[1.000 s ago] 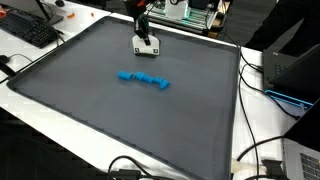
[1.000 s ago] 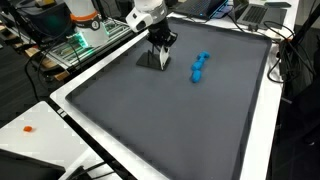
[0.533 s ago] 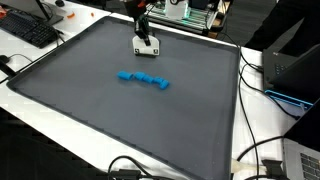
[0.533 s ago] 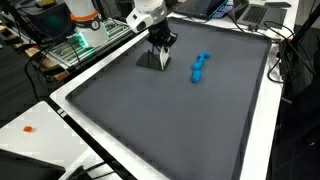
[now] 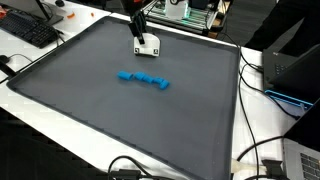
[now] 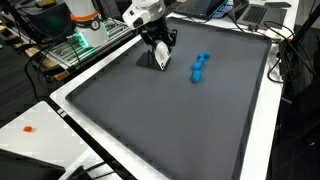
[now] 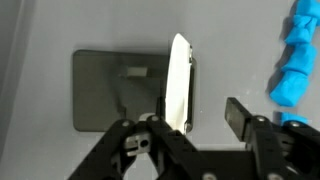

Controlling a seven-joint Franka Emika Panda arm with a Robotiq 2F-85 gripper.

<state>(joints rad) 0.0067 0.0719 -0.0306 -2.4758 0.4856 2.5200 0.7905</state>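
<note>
Fingers (image 7: 243, 115) astride tilted white card (image 7: 179, 85), grip unclear, pointing downward

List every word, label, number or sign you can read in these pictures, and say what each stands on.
None can be read. The white card at the gripper has small black marks but shows no words, nor do the blue piece or the grey mat. The keyboard keys are too small to read.

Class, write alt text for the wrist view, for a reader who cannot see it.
A thin white plate, seen edge-on, stands above a darker grey rectangular patch on a grey mat, close to the black gripper at the bottom of the view. A bright blue lumpy object lies at the right edge.
</note>
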